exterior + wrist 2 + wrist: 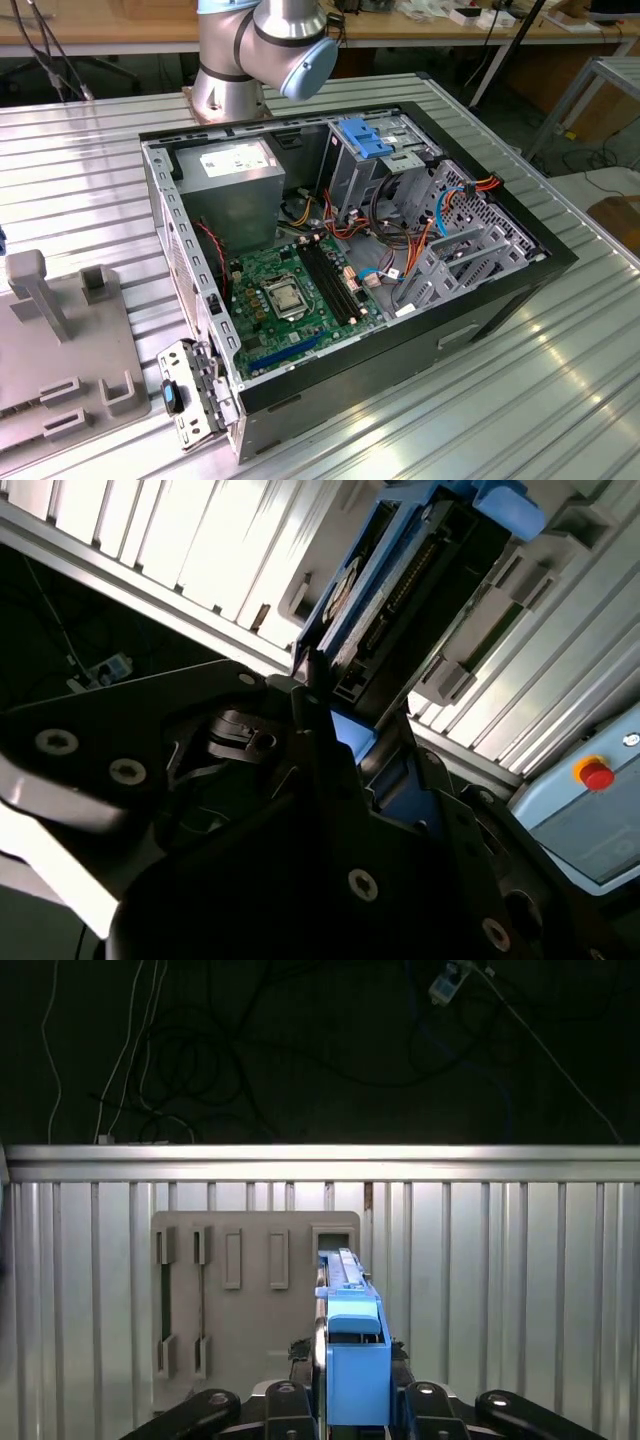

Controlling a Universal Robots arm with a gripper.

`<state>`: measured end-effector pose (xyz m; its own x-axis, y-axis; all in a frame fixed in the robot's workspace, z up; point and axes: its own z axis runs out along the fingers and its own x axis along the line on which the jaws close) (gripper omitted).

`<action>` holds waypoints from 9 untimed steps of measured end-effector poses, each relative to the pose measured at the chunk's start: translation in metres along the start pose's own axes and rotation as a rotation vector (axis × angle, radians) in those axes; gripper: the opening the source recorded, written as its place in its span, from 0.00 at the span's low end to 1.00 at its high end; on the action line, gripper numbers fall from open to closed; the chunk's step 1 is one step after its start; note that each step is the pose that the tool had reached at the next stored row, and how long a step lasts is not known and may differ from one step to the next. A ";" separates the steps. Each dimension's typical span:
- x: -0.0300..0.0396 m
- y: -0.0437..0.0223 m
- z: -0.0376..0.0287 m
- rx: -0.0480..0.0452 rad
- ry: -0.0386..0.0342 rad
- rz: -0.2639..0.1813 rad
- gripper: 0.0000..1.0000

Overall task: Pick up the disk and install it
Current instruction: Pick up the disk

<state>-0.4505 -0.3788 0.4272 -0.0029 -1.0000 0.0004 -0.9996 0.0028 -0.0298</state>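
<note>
A ribbed metal table (560, 380) carries an open computer case (400, 350), lying on its side with the green motherboard (290, 290) facing up and a pale blue bracket (365, 135) at its far end. The arm (265, 45) rises from the table just behind the case. On the exterior view's left, close beside the case, lies a grey plate (90, 350) with raised posts and slots.

In both wrist views the gripper (352, 1400) is clamped on the disk (350, 1345), which stands on edge between the black fingers (425, 1410). Its blue carrier faces the first wrist view, with the plate and table behind it. The second wrist view shows the disk's dark underside and connector row (420, 570) and a red button (597, 775) nearby.
</note>
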 end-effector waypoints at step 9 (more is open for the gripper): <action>0.0000 -0.0009 -0.0257 0.0000 0.0000 0.000 0.37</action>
<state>-0.4503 -0.3788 0.4529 -0.0028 -1.0000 0.0004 -0.9996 0.0028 -0.0298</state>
